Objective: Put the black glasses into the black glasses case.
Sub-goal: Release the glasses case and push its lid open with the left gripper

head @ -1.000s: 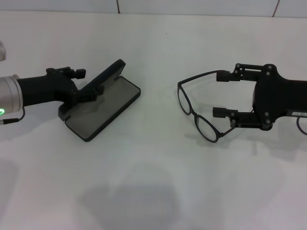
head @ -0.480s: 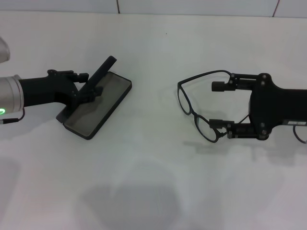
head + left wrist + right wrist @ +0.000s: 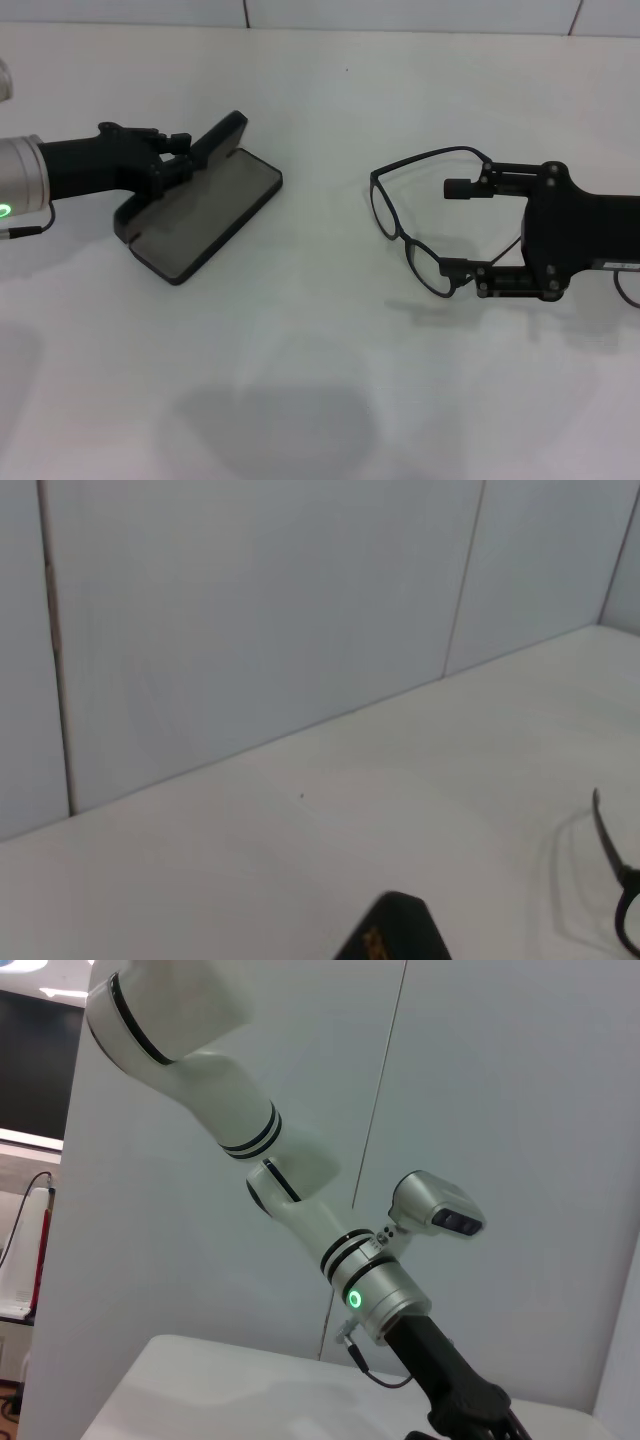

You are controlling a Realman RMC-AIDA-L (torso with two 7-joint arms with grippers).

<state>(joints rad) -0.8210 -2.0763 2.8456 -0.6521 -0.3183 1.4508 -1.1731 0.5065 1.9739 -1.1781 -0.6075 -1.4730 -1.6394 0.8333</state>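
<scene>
Presently the black glasses (image 3: pixel 415 225) lie on the white table (image 3: pixel 320 350) right of centre, temples below the spread fingers of the right gripper (image 3: pixel 458 228), while well to the left the black glasses case (image 3: pixel 200 215) sits open, its raised lid pinched by the left gripper (image 3: pixel 180 157).

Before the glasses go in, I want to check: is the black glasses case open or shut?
Open. The black glasses case shows its grey lining, and the left pincer holds its lid raised.
</scene>
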